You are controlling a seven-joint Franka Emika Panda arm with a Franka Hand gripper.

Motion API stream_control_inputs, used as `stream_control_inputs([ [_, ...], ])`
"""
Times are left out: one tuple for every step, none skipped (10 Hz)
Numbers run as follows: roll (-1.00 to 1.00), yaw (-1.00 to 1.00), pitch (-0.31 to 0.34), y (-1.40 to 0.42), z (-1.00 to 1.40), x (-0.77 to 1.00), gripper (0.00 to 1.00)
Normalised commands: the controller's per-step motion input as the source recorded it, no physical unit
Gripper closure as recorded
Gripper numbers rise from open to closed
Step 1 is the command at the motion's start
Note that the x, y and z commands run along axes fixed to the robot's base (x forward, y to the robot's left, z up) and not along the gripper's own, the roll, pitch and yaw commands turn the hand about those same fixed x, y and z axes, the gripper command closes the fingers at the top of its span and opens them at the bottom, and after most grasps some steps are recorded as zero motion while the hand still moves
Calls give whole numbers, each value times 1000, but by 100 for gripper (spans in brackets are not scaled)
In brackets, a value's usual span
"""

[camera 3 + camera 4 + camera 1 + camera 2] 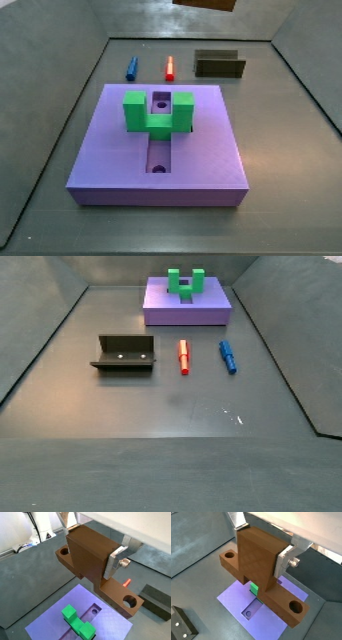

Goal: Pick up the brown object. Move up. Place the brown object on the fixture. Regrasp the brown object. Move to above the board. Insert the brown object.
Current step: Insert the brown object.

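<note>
My gripper [92, 549] is shut on the raised middle block of the brown object [123, 597], a wood-coloured bar with a round hole near each end. In both wrist views the silver fingers [284, 559] press on opposite sides of that block. The bar hangs in the air above the purple board [234, 597], crosswise over its central groove and apart from it. In a side view only an edge of the brown object [207, 4] shows at the top, high over the board [214, 150]. The dark fixture [123, 354] stands empty on the floor, away from the board [167, 311].
A green U-shaped block [158, 112] stands on the board over the groove. A red pen [183, 356] and a blue pen [227, 356] lie on the grey floor beside the fixture [221, 65]. Grey walls enclose the floor.
</note>
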Motion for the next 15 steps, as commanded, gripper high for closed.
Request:
stream_control_inputs([
  [-114, 0, -164, 0, -317, 0, 100],
  [-140, -166, -137, 0, -346, 166, 100],
  [-184, -394, -61, 0, -237, 346, 100],
  [-294, -446, -7, 11, -117, 480, 100],
  [-457, -500, -56, 103, -26, 451, 100],
  [-500, -491, -110, 97, -57, 354, 100],
  [-500, -471, -146, 114, -31, 300, 100],
  [-500, -443, -179, 131, 0, 257, 100],
  [-500, -457, -201, 123, 0, 243, 100],
  [-417, -594, -286, 31, -123, 0, 100],
  [-291, -666, -301, 0, -257, -106, 100],
  [-134, -734, -244, 0, -337, -277, 100],
  [-67, -860, -116, 0, -349, -217, 100],
  [-89, -986, -11, 0, -306, -9, 100],
  [-111, -977, 0, 0, -166, 0, 100],
])
